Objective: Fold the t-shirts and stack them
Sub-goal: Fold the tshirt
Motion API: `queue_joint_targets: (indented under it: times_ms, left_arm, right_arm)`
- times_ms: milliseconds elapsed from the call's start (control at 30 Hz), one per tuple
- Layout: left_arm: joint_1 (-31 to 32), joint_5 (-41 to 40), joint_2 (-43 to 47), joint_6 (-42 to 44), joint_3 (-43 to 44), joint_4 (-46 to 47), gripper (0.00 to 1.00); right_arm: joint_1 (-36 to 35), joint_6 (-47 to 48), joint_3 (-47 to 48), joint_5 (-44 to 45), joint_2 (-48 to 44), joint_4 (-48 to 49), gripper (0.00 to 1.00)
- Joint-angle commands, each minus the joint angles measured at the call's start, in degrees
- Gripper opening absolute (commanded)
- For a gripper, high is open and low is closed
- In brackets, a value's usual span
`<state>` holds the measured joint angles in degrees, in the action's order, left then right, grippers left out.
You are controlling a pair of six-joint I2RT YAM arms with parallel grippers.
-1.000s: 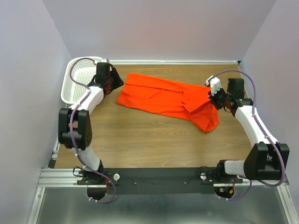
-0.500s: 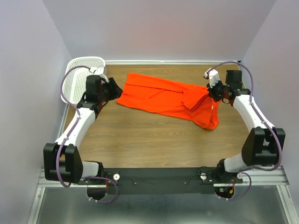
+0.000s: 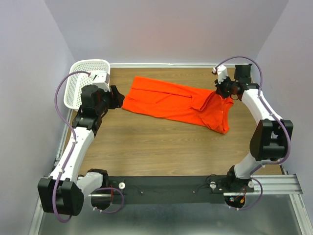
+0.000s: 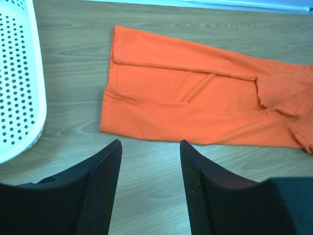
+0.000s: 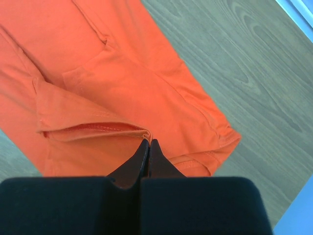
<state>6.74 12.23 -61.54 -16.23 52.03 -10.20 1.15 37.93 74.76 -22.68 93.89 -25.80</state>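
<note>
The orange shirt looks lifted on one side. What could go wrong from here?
1. The right hand pinches only a thin edge of the shirt, so the cloth might slip out.
2. The left hand is open and off the shirt, so a pull from the right could drag or bunch it.
3. The basket sits close beside the left hand and might get bumped.

- Brown wood-grain surface, walled at the far end and both sides.
- Orange-red t-shirt stretched across the far half, partly folded, right end bunched.
- White perforated basket at the far-left corner, near the shirt but apart from it.
</note>
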Motion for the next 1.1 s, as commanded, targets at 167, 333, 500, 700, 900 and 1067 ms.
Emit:
queue_joint_targets:
  times_ms: [167,333,500,700,900,1067]
  left_arm:
    - [-0.4,1.0,3.1,2.8,-4.0,1.1,0.59]
    - [-0.4,1.0,2.9,2.6,-3.8,1.1,0.59]
    - [-0.4,1.1,2.5,2.6,-3.7,1.0,0.59]
    - [-0.4,1.3,2.6,2.5,-3.8,1.1,0.59]
    - [-0.4,1.5,2.4,2.5,-3.8,1.3,0.59]
    - [-0.4,1.6,2.0,2.5,-3.8,1.2,0.59]
  right_arm:
    - [0.2,0.7,6.4,-5.3,5.3,-2.0,0.01]
    - [-0.2,2.1,8.7,-8.3,7.9,-3.5,0.02]
    - [-1.1,4.5,10.1,-9.1,9.3,-5.5,0.02]
    - [-3.0,6.3,10.8,-9.5,11.1,-6.8,0.02]
    - [-5.0,6.6,13.4,-9.7,12.8,-7.6,0.02]
    - [-6.6,6.5,15.8,-9.6,14.7,-8.5,0.02]
